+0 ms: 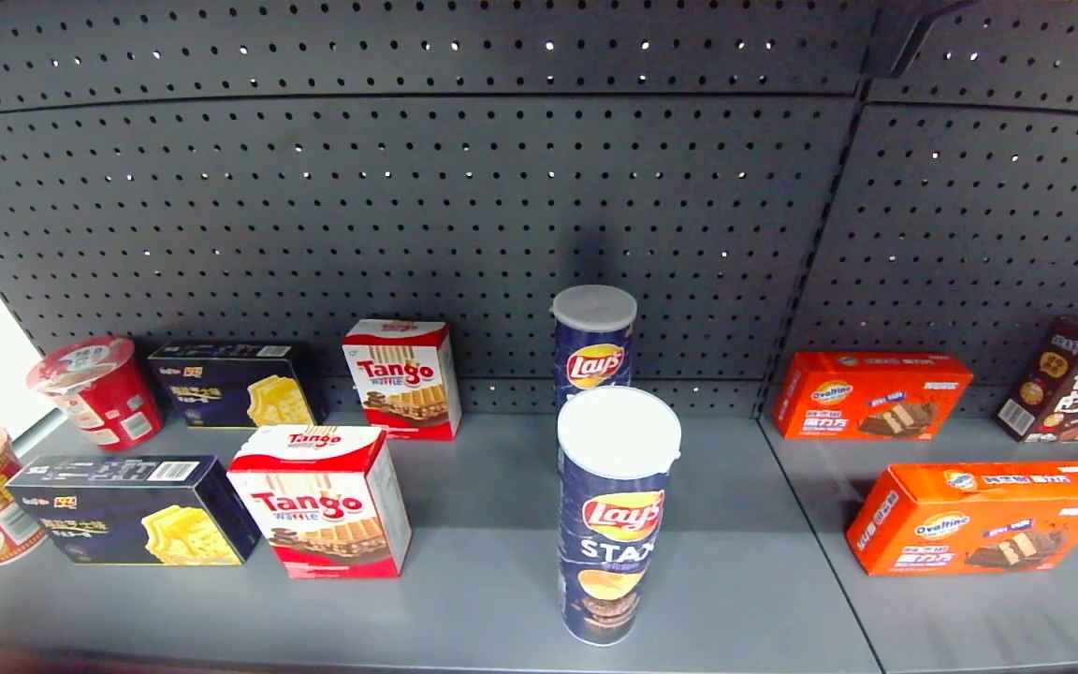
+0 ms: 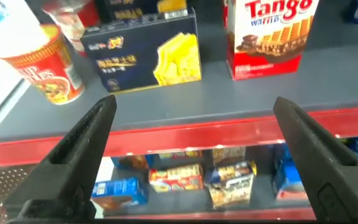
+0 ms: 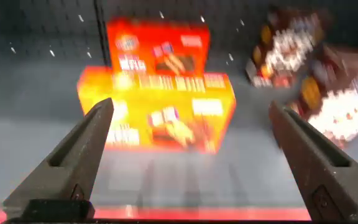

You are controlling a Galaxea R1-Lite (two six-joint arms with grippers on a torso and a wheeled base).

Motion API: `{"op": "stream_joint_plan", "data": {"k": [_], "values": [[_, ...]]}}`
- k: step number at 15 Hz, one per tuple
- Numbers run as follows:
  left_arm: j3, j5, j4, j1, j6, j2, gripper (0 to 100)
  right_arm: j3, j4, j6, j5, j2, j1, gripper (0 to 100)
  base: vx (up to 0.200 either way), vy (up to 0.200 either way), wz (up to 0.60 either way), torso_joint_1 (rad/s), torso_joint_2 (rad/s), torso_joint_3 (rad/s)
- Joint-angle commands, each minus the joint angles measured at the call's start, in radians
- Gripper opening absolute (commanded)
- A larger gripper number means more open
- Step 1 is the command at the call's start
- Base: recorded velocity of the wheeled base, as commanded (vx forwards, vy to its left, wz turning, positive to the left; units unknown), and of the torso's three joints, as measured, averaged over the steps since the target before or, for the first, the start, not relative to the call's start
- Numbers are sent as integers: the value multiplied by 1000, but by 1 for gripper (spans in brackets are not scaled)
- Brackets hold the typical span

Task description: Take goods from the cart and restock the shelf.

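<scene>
The grey shelf (image 1: 502, 487) carries two chip cans (image 1: 616, 510), one behind the other, two red-and-white wafer boxes (image 1: 324, 501), dark blue cracker boxes (image 1: 141, 510), red cup noodles (image 1: 99, 388) and orange boxes (image 1: 979, 515). My left gripper (image 2: 194, 109) is open and holds nothing. It hangs in front of the shelf's red front edge (image 2: 185, 137), facing a dark blue box (image 2: 148, 53) and a wafer box (image 2: 269, 34). My right gripper (image 3: 191, 107) is open too, with nothing in it, in front of the two orange boxes (image 3: 160, 109).
Brown boxes (image 1: 1077, 379) stand at the far right of the shelf, beside the orange ones. A perforated back panel (image 1: 464, 197) closes the shelf behind. A lower shelf with several packets (image 2: 197, 180) lies under the red edge. Bare shelf lies right of the front can (image 1: 735, 562).
</scene>
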Motion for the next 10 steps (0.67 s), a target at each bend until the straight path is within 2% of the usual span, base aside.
{"op": "stream_joint_plan", "data": {"k": [1, 2, 3, 5, 7, 9, 10], "values": [[29, 0, -11, 3, 6, -49, 100, 70, 208, -1, -11, -326, -27, 100, 0, 0, 0, 0, 0, 0], [32, 2, -15, 3, 7, -49, 100, 70, 226, -1, -11, -346, -27, 100, 0, 0, 0, 0, 0, 0], [78, -1, -69, 3, 12, -49, 100, 89, 320, 4, -48, -426, -37, 100, 0, 0, 0, 0, 0, 0], [200, 0, -233, 3, 13, -49, 100, 100, 321, 16, -85, -425, -37, 100, 0, 0, 0, 0, 0, 0], [209, 6, -248, 3, 19, -49, 100, 100, 340, 62, -65, -425, -37, 100, 0, 0, 0, 0, 0, 0], [209, -1, -235, 3, 21, -49, 100, 98, 343, 40, 52, -423, -37, 100, 0, 0, 0, 0, 0, 0], [209, -15, -213, 3, 19, -49, 100, 98, 344, 37, 173, -423, -37, 100, 0, 0, 0, 0, 0, 0]]}}
